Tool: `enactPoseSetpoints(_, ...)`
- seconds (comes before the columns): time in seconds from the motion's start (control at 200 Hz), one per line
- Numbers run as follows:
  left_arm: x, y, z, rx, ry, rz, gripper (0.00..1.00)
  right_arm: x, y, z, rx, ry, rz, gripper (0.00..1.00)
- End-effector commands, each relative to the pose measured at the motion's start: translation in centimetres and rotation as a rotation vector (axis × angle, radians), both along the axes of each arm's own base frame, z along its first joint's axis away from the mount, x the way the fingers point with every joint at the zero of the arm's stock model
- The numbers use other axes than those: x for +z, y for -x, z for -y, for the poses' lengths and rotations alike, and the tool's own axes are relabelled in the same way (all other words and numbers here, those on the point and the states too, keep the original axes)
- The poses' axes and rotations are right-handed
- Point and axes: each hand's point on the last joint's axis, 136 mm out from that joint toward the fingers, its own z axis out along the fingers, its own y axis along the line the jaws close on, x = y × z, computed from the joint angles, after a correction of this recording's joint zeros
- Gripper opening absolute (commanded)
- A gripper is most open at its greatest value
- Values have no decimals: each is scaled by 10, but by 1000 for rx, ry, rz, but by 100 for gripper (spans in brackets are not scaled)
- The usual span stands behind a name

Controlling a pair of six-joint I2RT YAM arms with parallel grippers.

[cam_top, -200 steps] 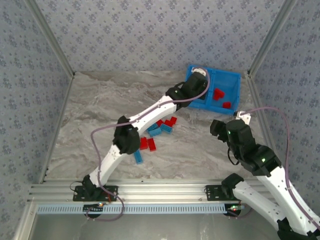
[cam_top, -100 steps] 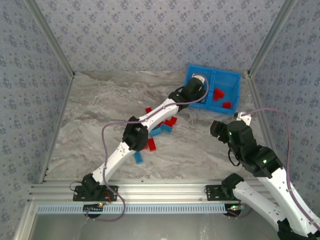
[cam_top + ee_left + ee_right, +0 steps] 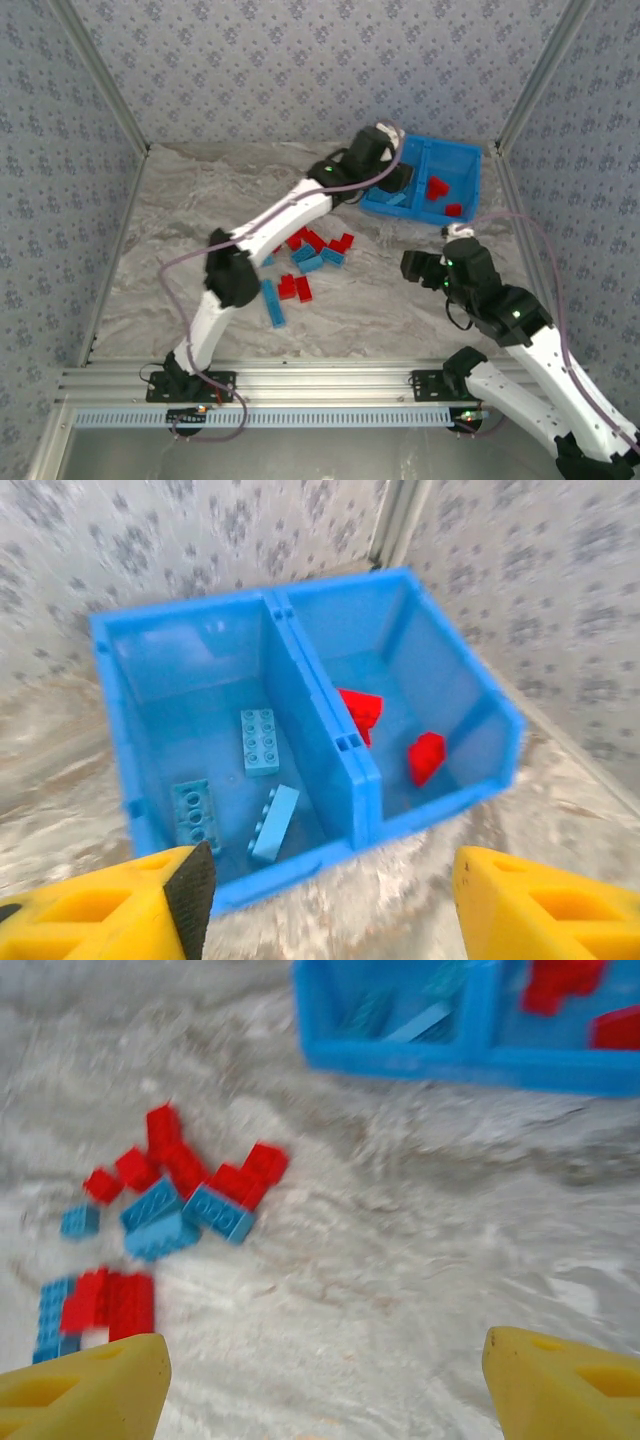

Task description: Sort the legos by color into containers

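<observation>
The blue bin point(image 3: 304, 695) has two compartments. Its left one holds three light blue legos point(image 3: 260, 742); its right one holds three red legos point(image 3: 427, 757). My left gripper point(image 3: 330, 905) hangs open and empty just in front of the bin's near wall, and in the top view this left gripper point(image 3: 392, 182) is at the bin's point(image 3: 470, 152) left compartment. A loose pile of red and light blue legos point(image 3: 305, 255) lies mid-table. My right gripper point(image 3: 408, 266) is to the right of that pile. It point(image 3: 325, 1395) is open and empty above bare table, with the pile point(image 3: 170, 1210) ahead on its left.
A long light blue brick point(image 3: 272, 302) and red bricks point(image 3: 295, 288) lie at the pile's near side. Patterned walls with metal posts close in the table. The bin point(image 3: 420, 1060) stands in the far right corner.
My left gripper has pulled back from over the bin's left compartment towards its near-left edge, and its jaws have opened. The right gripper has shifted left, towards the pile.
</observation>
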Motion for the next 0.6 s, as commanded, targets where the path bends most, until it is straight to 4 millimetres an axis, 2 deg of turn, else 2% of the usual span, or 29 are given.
enactPoseSetpoints(0.0, 36, 45, -44, -58, -6, 54, 68, -17, -1, -47, 233, 22, -42, 84)
enactPoseSetpoints(0.175, 20, 96, -131, 33, -73, 43, 72, -54, -10, -111, 419, 158, -135, 85)
enactPoseSetpoints(0.21, 16, 104, -149, 68, -76, 34, 72, -58, -15, -131, 458, 170, -129, 85)
enactPoseSetpoints(0.3, -10, 126, -197, 188, -96, -28, 73, -76, -20, -174, 544, 212, -157, 86)
enactPoseSetpoints(0.37, -38, 145, -230, 283, -92, -117, 73, -92, -28, -193, 550, 244, -185, 86)
enactPoseSetpoints(0.435, -66, 163, -251, 367, -65, -231, 74, -105, -38, -200, 515, 270, -211, 86)
enactPoseSetpoints(0.51, -102, 187, -270, 450, -56, -373, 74, -122, -48, -197, 445, 304, -243, 87)
enactPoseSetpoints(0.53, -111, 193, -276, 475, -55, -405, 75, -114, -55, -202, 427, 284, -224, 87)
enactPoseSetpoints(0.595, -137, 212, -287, 539, -43, -494, 77, -117, -62, -200, 368, 273, -226, 88)
